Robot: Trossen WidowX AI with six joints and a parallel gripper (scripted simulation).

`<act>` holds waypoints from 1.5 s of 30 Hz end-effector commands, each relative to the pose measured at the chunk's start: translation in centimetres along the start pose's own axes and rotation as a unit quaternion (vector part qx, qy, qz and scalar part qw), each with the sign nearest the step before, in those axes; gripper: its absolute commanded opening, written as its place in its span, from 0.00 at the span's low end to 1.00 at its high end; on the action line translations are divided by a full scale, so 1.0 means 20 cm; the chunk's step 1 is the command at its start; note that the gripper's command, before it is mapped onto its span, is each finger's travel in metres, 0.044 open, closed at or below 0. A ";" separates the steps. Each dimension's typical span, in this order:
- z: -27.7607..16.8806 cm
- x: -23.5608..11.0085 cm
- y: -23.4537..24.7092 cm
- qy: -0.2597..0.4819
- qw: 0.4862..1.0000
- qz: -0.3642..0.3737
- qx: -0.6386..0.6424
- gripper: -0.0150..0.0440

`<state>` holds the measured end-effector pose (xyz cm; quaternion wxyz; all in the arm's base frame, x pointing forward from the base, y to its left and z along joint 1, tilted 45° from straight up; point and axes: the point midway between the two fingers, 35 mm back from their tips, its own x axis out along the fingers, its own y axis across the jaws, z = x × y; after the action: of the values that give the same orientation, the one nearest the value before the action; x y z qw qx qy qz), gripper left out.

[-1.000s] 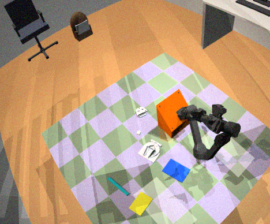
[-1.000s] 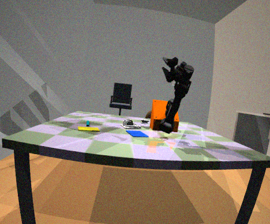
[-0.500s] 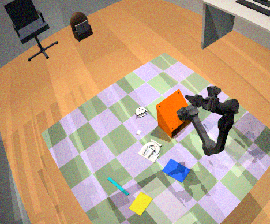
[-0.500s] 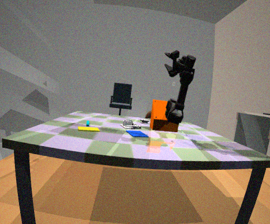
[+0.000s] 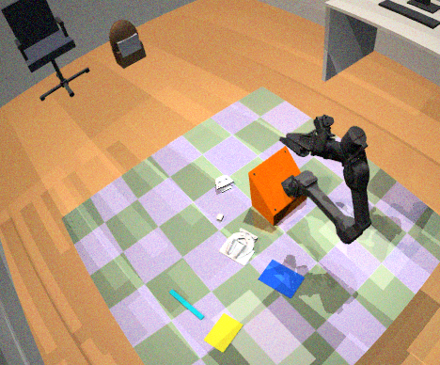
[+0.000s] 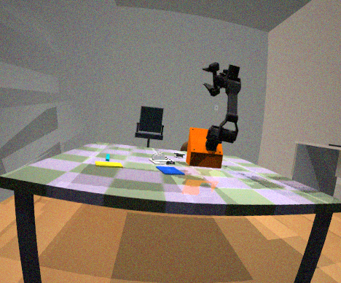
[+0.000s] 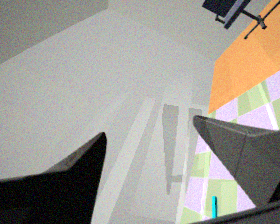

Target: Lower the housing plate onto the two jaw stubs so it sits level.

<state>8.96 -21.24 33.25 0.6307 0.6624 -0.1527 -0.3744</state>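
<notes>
A white base assembly (image 5: 239, 246) (image 6: 157, 160) lies on the checkered table in front of the orange block, with raised white parts on it. A separate white part (image 5: 224, 182) (image 6: 179, 154) lies farther back, left of the orange block. Which one is the housing plate, and how it sits relative to the jaw stubs, I cannot tell at this size. My gripper (image 5: 302, 128) (image 6: 203, 76) (image 7: 149, 127) is open and empty. It is high above the table, over and behind the orange block, away from both white parts. The wrist view shows neither of them.
A big orange wedge block (image 5: 275, 183) (image 6: 204, 159) stands beside the arm. A small white cube (image 5: 219, 217) lies between the white parts. A blue plate (image 5: 281, 278) (image 6: 170, 170), a yellow plate (image 5: 224, 332) (image 6: 108, 164) and a cyan bar (image 5: 186, 305) (image 6: 108, 157) (image 7: 214, 207) lie toward the front.
</notes>
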 end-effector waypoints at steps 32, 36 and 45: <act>0.15 0.76 -0.69 0.152 0.948 -0.277 0.042 1.00; 0.12 0.83 -0.80 0.174 0.934 -0.310 0.043 1.00; 0.05 0.96 -1.05 0.223 0.896 -0.382 0.040 1.00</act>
<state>15.03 -31.76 9.43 0.4430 0.7614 0.2117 -0.4234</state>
